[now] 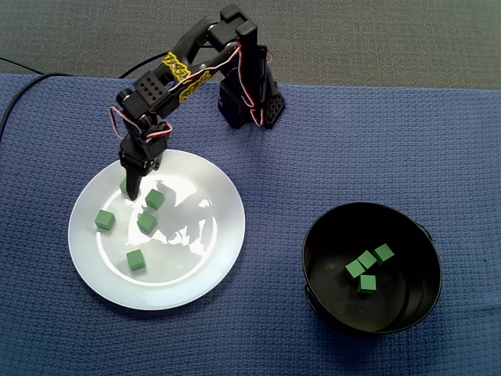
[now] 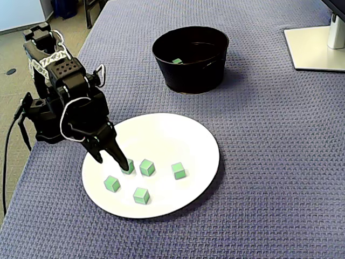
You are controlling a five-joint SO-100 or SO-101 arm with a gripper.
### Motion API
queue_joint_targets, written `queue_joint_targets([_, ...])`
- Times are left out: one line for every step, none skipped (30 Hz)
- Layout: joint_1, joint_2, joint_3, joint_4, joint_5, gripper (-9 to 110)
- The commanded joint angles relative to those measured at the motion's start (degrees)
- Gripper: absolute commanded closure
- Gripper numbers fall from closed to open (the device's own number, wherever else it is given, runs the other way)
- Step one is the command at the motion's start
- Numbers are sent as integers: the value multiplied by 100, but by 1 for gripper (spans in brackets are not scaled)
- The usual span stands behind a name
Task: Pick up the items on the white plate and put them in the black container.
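Observation:
A white plate (image 1: 196,266) (image 2: 199,140) holds several small green cubes. My black gripper (image 1: 137,188) (image 2: 113,162) hangs open over the plate's robot-side edge with nothing between its fingers. In a fixed view one fingertip (image 2: 124,162) overlaps a cube (image 2: 129,167), and another cube (image 2: 111,183) lies just below the gap. From above, a cube (image 1: 124,185) peeks out beside the finger and another (image 1: 155,199) lies on its other side. The black container (image 1: 407,313) (image 2: 188,75) stands apart from the plate with several green cubes (image 1: 366,266) inside.
The arm's base (image 1: 250,102) (image 2: 43,113) stands at the blue cloth's edge behind the plate. A cable (image 2: 8,156) hangs off the table by the base. A monitor stand's white foot (image 2: 318,48) sits at the far right beyond the container.

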Motion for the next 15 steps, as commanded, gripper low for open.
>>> queue_joint_targets([-97,-149,-378,-97,-18,71])
queue_joint_targets([-141,-176,-387,-97,-9,71])
queue_joint_targets([-193,-193,-387,-97,0,72])
queue_joint_targets([-237,-211,-387,-97,0,72])
queue_joint_targets([-272,-229,-378,-97,9,72])
queue_joint_targets([-299,-246,-378,-123,9,72])
queue_joint_targets([-334,-281,-387,-132,26,72])
queue_joint_targets([-369,-316,-404,-141,44,72])
queue_joint_targets([-396,-343,-422,-141,44,72])
queue_joint_targets([-431,-369,-439,-141,53,72])
queue_joint_targets([-457,-396,-457,-141,62,72])
queue_joint_targets([-475,-422,-475,-132,62,72])
queue_joint_targets([-492,-448,-483,-132,70,72])
queue_joint_targets([-501,-466,-492,-132,70,72])
queue_joint_targets([-519,-483,-510,-132,79,72])
